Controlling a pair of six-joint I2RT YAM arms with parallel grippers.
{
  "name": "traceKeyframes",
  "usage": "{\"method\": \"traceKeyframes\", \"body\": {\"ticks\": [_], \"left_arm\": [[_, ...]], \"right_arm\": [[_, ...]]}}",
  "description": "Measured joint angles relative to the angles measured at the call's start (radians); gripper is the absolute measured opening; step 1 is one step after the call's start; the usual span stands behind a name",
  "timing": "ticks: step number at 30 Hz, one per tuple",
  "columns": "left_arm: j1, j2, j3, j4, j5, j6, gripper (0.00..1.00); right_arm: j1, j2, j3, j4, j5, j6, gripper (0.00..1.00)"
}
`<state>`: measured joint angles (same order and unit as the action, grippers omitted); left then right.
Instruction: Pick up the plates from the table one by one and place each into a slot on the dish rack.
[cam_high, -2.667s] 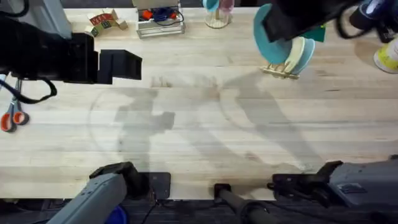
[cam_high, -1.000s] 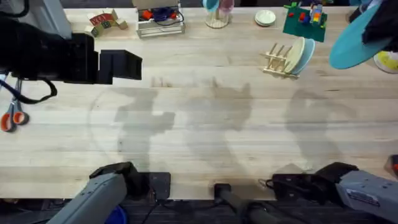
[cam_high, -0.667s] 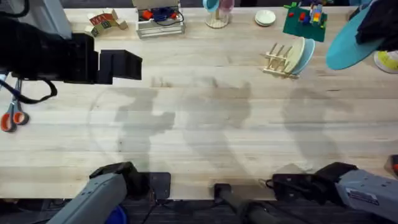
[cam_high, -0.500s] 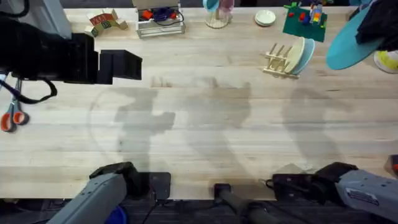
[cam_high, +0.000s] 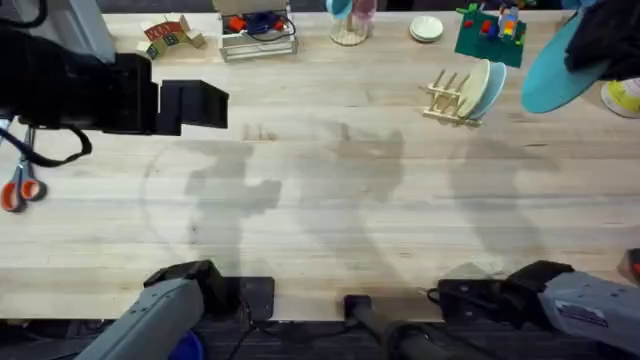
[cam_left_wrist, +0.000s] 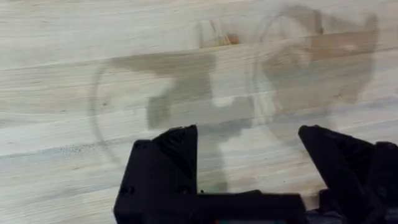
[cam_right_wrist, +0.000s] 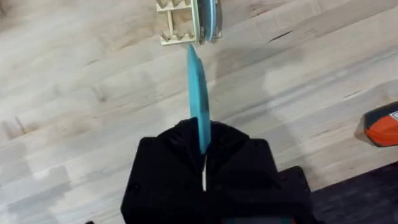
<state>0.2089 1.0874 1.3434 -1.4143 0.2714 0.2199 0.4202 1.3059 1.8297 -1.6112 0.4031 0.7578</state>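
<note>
The turquoise plate hangs in the air at the far right of the table, to the right of the dish rack. My right gripper is shut on its rim. In the right wrist view the plate stands edge-on in the gripper, pointing towards the rack. A cream plate and a pale blue plate stand upright in the rack's right-hand slots. My left gripper hovers open over bare wood at the far left, its fingers wide apart.
Along the back edge stand wooden blocks, a wire basket, a cup, a small white dish and a green brick plate. Scissors lie at the left edge. A yellow-white object sits at the right edge.
The right gripper carried the turquoise plate from above the rack out to the far right, then edged it slightly back leftward over the last second. The left arm stayed still.
</note>
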Motion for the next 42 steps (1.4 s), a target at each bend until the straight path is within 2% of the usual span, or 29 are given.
{"method": "traceKeyframes", "body": {"ticks": [13,28,42], "left_arm": [[0.0,0.0,0.0,0.001,0.0,0.0,0.995],[0.0,0.0,0.0,0.001,0.0,0.0,0.996],[0.0,0.0,0.0,0.001,0.0,0.0,0.995]], "right_arm": [[-0.006,0.075,0.0,0.006,0.013,-0.034,0.03],[-0.084,0.15,0.0,0.107,0.02,-0.146,0.03],[-0.154,0.299,0.0,0.228,0.019,-0.256,0.03]]}}
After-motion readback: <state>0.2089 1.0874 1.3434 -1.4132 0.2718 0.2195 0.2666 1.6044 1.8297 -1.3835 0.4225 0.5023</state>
